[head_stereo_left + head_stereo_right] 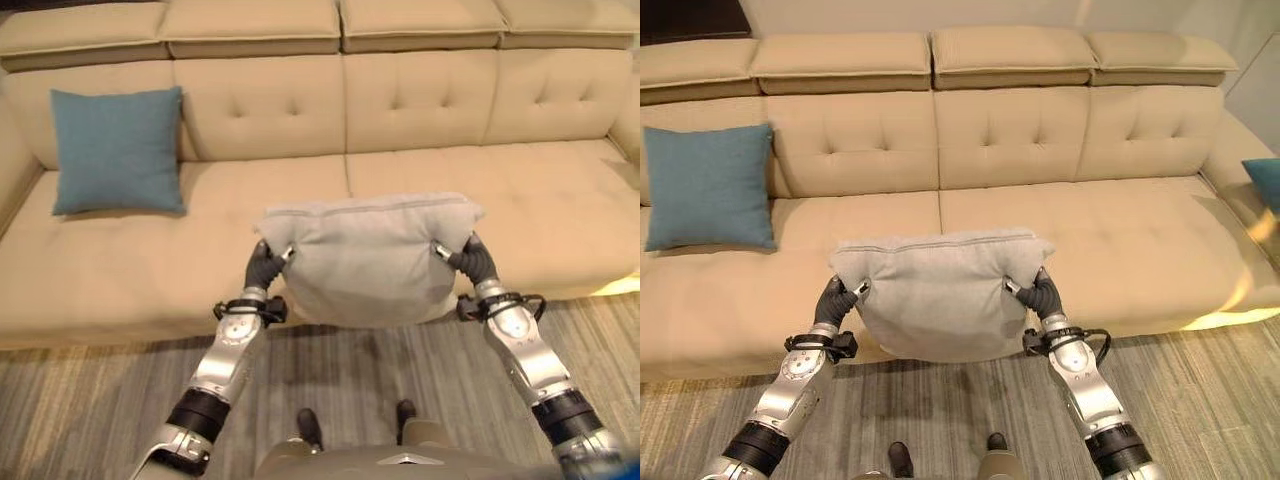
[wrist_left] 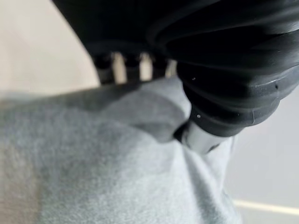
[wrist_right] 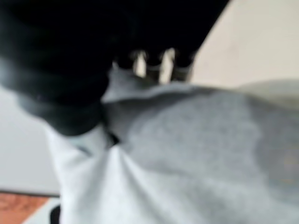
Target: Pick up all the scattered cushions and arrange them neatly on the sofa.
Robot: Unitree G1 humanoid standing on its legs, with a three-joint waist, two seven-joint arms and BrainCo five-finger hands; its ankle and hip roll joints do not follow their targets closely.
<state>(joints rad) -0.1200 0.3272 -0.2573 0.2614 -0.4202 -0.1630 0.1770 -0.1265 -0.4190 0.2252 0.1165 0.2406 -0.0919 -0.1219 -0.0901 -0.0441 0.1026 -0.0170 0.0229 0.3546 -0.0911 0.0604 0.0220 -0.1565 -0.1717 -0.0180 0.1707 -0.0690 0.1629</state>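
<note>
long beige tufted sofa (image 1: pixel 420 200) with a square teal fabric cushion (image 1: pixel 118 150) already propped at its left end. the soft grey fabric cushion (image 1: pixel 370 260) hangs over the seat's front edge, between the left robot hand (image 1: pixel 268 262) and right robot hand (image 1: pixel 462 256), each curled into a side, probably to carry it level.

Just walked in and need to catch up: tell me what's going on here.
The robot is holding a grey cushion up in front of a beige sofa, one hand on each side. The left hand and the right hand each pinch the cushion's fabric, thumb against fingers. The cushion hangs over the front edge of the seat, not yet set down. A blue cushion already stands against the backrest at the sofa's left end, and part of another blue cushion shows at the far right end.
</note>
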